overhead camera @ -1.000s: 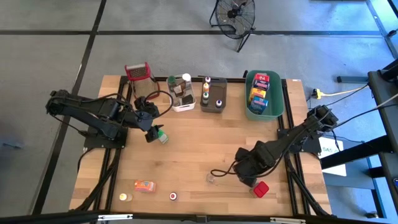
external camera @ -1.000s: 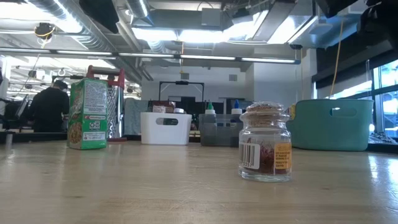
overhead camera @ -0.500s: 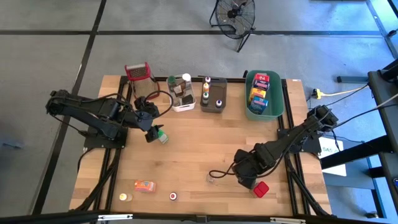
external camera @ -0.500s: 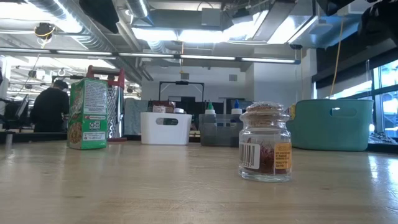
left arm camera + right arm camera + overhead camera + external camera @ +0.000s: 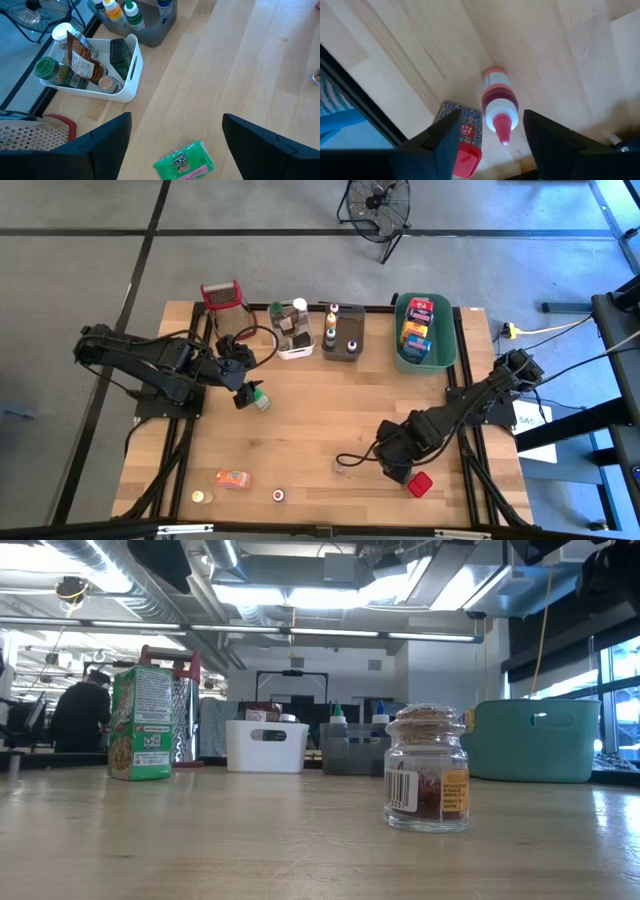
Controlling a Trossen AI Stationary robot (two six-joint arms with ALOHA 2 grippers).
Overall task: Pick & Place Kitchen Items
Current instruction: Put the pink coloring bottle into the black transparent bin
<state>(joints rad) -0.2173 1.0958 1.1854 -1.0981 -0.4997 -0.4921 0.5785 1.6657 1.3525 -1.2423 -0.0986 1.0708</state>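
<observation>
**Sorting partly done, several items still loose**

On the pale wooden table (image 5: 310, 430), the green plastic tub (image 5: 445, 350) holds some boxes. Well short of it, I see my right gripper (image 5: 490, 131) spread over an upright red-capped bottle (image 5: 498, 109); left gripper (image 5: 175, 131) spread above a green packet (image 5: 184, 161).

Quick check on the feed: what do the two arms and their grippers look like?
Both arms are dark, jointed links with black cables looping beside them. The left gripper and right gripper each have two broad, flat, matte dark fingers. No markings are visible.
</observation>
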